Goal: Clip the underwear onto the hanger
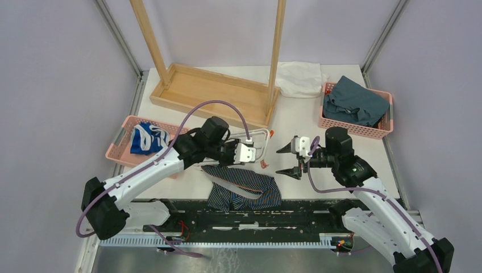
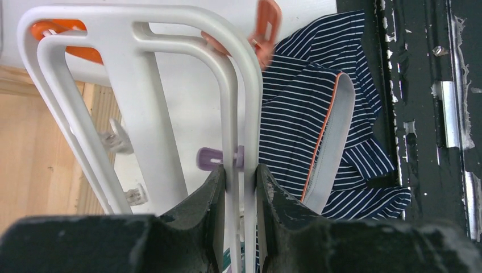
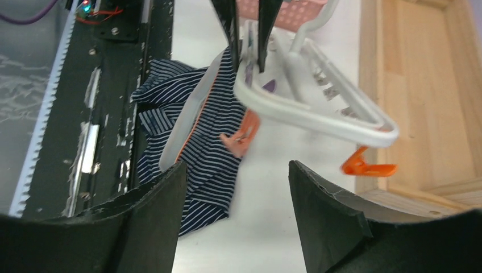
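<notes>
White table [image 1: 301,114], left tool [image 2: 239,182] pinching hanger [image 2: 142,114] rim (underwear [image 2: 295,114] beside), right tool [image 3: 237,168] spread wide

- left arm [image 1: 150,168]: white moulded link shells, black rounded joint housings, big black block at the end farthest from the fingers
- right arm [image 1: 386,210]: same build, white shells, black joints, black cap at the far end
- left purple cable [image 1: 213,102]: thin, arches from just behind the fingers, then runs back along the white links
- right purple cable [image 1: 327,190]: same colour, starts behind the fingers and follows the shell
- left fingers [image 2: 199,213]: matte black, grainy, pale scuff specks, flat inner faces
- right fingers [image 3: 153,222]: matte black, broad wedges, light scratches on the edges
- small white boxy housing [image 1: 301,145] directly behind the right fingers; a similar white block [image 1: 245,152] sits behind the left fingers
</notes>
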Controlling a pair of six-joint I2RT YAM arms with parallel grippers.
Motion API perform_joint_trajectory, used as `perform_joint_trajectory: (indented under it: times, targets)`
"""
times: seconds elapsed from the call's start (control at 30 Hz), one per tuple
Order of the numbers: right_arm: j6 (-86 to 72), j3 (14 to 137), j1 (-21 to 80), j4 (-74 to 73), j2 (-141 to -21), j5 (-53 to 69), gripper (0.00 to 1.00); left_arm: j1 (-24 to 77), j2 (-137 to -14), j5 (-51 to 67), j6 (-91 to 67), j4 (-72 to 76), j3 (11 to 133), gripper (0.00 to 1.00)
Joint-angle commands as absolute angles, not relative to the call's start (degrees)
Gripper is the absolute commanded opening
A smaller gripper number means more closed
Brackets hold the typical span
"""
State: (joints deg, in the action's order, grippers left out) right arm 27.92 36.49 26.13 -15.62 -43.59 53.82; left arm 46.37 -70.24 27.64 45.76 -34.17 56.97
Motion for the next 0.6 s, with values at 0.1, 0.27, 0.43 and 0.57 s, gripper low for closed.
perform_joint_trajectory:
  times: [0.1,0.27,0.43,0.57]
  targets:
    - [32.4,37.7,27.3,-20.4,-45.8,59.6,0.72,46.3,-62.6,29.7,48.8,-28.8,54.2,0.03]
    - [30.6,36.6,30.4,-13.1,-49.4,59.2,0.73,46.2,-59.2,30.6,48.6,-27.8,52.9,0.03]
    - [29.4,35.6,32.4,-3.7,-54.3,59.8,0.75,46.2,-56.7,31.6,48.8,-26.7,52.3,0.03]
    - [26.9,35.4,33.7,2.7,-58.1,60.1,0.76,46.2,-56.6,32.2,48.8,-26.5,52.3,0.03]
